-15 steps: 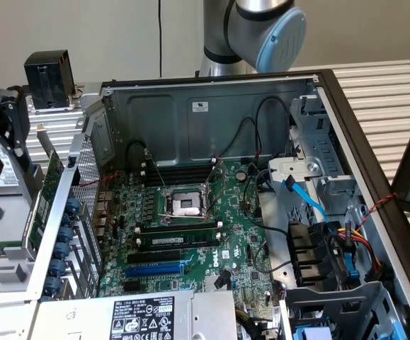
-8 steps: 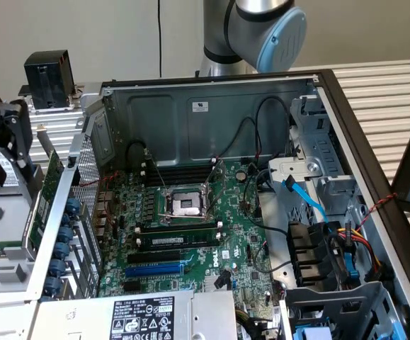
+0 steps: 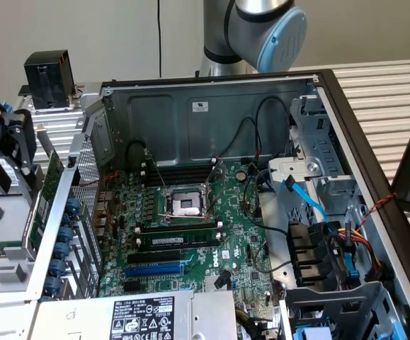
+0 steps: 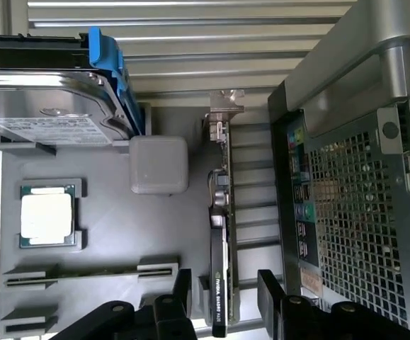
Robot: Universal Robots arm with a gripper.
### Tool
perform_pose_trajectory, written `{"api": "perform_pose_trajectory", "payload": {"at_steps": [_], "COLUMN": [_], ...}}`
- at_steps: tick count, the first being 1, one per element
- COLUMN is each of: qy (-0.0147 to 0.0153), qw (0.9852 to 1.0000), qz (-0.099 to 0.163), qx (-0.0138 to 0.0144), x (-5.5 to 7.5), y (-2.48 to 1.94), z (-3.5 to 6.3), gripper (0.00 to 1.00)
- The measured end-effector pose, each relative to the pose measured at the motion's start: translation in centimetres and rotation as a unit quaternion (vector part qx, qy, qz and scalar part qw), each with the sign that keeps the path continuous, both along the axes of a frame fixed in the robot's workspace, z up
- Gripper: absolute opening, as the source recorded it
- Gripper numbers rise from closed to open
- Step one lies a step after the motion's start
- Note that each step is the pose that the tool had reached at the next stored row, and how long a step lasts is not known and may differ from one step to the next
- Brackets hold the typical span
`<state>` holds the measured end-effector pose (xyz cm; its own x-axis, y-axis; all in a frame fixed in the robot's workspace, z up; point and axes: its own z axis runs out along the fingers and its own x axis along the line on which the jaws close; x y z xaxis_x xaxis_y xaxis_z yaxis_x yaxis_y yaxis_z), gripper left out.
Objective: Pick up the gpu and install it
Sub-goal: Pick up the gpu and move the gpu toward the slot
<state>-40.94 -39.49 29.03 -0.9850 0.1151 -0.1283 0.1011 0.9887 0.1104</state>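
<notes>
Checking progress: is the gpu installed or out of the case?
Out: the gpu stands on edge in the gray tray beside the case, end effector straddling it.

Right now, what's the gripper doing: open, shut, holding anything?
Gripper: open, straddling the gpu that stands on edge, not closed on it.

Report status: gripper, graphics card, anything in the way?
Gripper open, straddling graphics card. Card on edge in tray, not gripped. Computer case close beside it.

Motherboard (image 3: 238, 239) lies (exposed) in the open case (image 3: 169, 120)
</notes>
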Motion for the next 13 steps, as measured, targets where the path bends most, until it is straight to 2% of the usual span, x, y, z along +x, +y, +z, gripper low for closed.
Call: {"api": "perform_pose_trajectory", "payload": {"at_steps": [10,13], "qy": [-0.0166,-0.0183], "qw": [0.9998,0.9998], "qz": [-0.008,-0.010], "qx": [0.0019,0.0042], "x": [0.0,-0.3], "y": [-0.05,-0.04], "z": [-1.04,-1.38], "gripper": [0.50,0.50]}}
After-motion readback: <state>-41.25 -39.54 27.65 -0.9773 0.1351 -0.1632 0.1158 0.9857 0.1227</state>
